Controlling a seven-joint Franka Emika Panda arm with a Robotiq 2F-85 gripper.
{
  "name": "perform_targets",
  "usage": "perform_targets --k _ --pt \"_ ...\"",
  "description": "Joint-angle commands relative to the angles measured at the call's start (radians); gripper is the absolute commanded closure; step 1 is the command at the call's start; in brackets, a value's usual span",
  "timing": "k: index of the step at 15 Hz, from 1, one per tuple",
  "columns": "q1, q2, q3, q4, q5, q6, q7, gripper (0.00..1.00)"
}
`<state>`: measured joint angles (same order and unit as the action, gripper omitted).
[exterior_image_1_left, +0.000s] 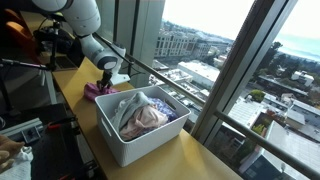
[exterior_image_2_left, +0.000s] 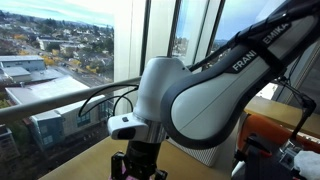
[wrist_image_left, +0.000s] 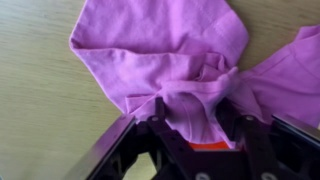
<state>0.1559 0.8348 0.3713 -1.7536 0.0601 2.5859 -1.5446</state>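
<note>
My gripper (wrist_image_left: 193, 112) is down on a purple cloth (wrist_image_left: 160, 50) that lies crumpled on the wooden table (wrist_image_left: 35, 110). In the wrist view a fold of the cloth sits bunched between the two black fingers, which are closing on it. In an exterior view the gripper (exterior_image_1_left: 104, 82) is low over the purple cloth (exterior_image_1_left: 97, 92), just behind a white bin (exterior_image_1_left: 135, 140) full of clothes. In the close exterior view the arm (exterior_image_2_left: 200, 90) fills the frame and the gripper (exterior_image_2_left: 137, 163) sits at the bottom edge.
The white bin holds several garments (exterior_image_1_left: 142, 117). A metal railing (exterior_image_1_left: 160, 78) and large windows run along the table's far side. Equipment and cables (exterior_image_1_left: 30, 50) stand at the table's back end.
</note>
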Motion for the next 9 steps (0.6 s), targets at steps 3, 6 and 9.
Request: perform_targets --k 3,6,9 --pt "-0.021 0.014 0.013 0.052 -0.023 -0.043 -0.002 0.90" --pt "-0.056 -0.053 0.010 0.035 -0.023 -0.042 -0.010 1.00" --pt "-0.108 -0.149 0.011 0.004 -0.013 -0.030 -0.028 0.97"
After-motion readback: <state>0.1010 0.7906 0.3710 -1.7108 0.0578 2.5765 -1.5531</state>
